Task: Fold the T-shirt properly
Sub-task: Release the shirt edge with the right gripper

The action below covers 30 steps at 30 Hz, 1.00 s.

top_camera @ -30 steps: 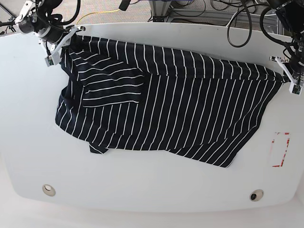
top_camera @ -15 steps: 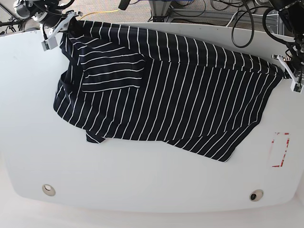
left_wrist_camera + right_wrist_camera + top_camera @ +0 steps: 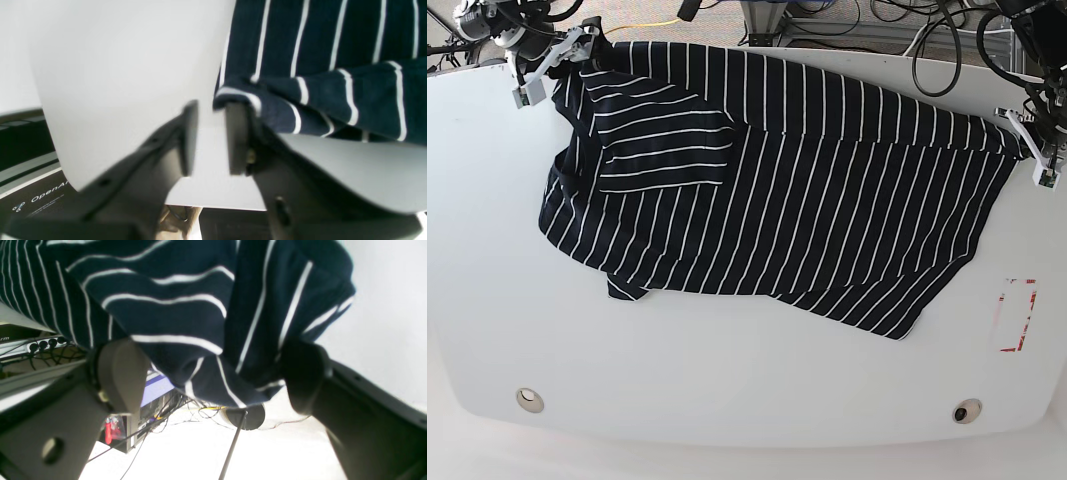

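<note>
White lettering "OpenA…", cut off by the table's edge, stands on a dark floor mat (image 3: 36,200) in the left wrist view. Also legible: "rm" at the left edge of the right wrist view; red-outlined mark (image 3: 1017,315) on the table carries no readable txt.

A dark navy T-shirt (image 3: 787,190) with thin white stripes is lying spread across the white surface (image 3: 727,380), its upper edge reaching the far rim. One sleeve is lying folded over the body at the upper left, and the lower hem is running unevenly, rumpled.

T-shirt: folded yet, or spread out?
Mostly spread: the T-shirt lies open across the table, with only one sleeve flapped over its body.
</note>
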Available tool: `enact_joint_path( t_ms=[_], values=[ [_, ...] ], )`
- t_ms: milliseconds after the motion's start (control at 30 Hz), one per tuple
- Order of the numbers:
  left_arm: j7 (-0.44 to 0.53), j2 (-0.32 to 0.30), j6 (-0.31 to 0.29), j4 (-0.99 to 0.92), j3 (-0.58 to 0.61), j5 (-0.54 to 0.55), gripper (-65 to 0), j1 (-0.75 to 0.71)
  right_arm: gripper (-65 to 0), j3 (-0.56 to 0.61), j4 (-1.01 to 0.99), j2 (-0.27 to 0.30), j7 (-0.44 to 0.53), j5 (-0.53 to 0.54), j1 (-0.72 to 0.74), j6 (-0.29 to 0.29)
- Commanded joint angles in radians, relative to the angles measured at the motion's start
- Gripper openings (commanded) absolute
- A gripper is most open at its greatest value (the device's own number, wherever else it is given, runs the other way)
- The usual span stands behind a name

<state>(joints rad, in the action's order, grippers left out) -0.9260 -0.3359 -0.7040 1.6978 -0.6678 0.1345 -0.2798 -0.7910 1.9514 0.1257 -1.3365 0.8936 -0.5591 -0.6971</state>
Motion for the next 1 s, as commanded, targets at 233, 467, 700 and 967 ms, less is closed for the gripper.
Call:
enact_joint_path(
  t_ms=[233,467,700,967],
  values=[
    [0.018,-0.021,0.006,0.021,-0.008,0.009,-35.0,0.014,-11.6,-0.087,-0.039,0.041,0.009,-0.034,0.239,-0.001],
    [0.018,-0.021,0.006,0.021,-0.007,0.009,-35.0,0.026,-11.7,-0.086,-0.212,0.130,-0.016,-0.075,0.431,-0.001],
    [0.018,-0.021,0.006,0.021,-0.008,0.009,-35.0,0.029,-11.7,-0.087,-0.470,0.205,-0.011,-0.078,0.577,-0.001],
    [0.015,-0.016,0.006,0.020,-0.042,0.006,-35.0,0.095,-11.7,-0.084,-0.669,0.228,0.053,-0.242,0.724,-0.001]
  ],
)
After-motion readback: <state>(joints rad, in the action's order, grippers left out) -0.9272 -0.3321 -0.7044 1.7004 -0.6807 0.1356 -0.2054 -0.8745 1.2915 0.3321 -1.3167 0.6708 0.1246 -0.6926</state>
